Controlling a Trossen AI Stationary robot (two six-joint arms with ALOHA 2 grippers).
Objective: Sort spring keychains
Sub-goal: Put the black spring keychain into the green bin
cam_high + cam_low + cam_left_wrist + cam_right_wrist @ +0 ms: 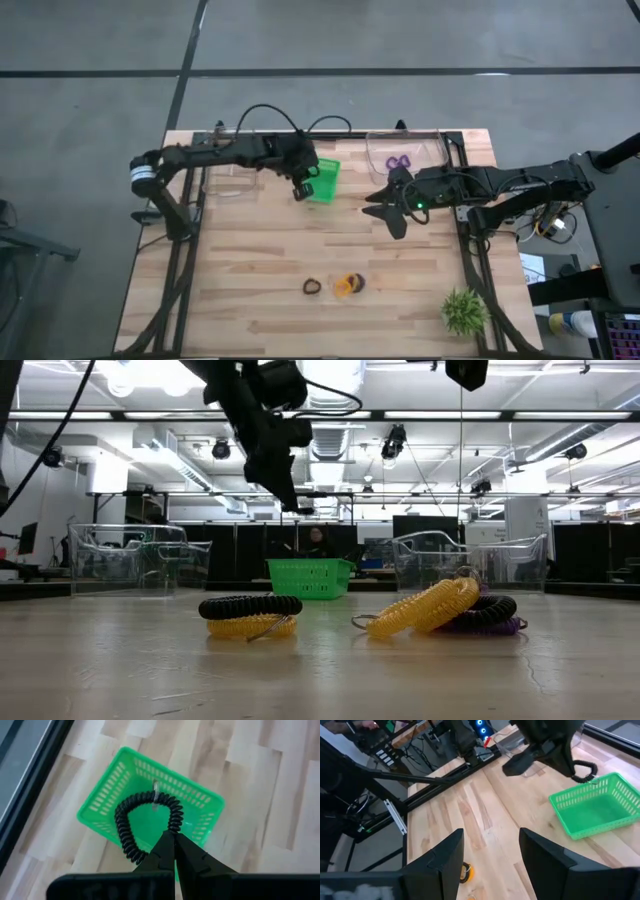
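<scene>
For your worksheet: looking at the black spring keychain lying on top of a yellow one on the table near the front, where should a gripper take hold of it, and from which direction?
Grip the black spring keychain across one side of its coiled loop, coming straight down from above. It lies flat on a yellow keychain with an open centre, so one finger can drop inside the ring and one outside. Pick the side away from the orange keychain beside it.

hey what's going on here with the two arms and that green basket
The robot is sorting spring keychains. The left gripper is shut on a black keychain and holds it over the green basket. The right gripper is open and empty above the middle of the table. Two purple keychains lie in a clear bin. More black, yellow and purple ones lie loose near the table's front edge.
</scene>
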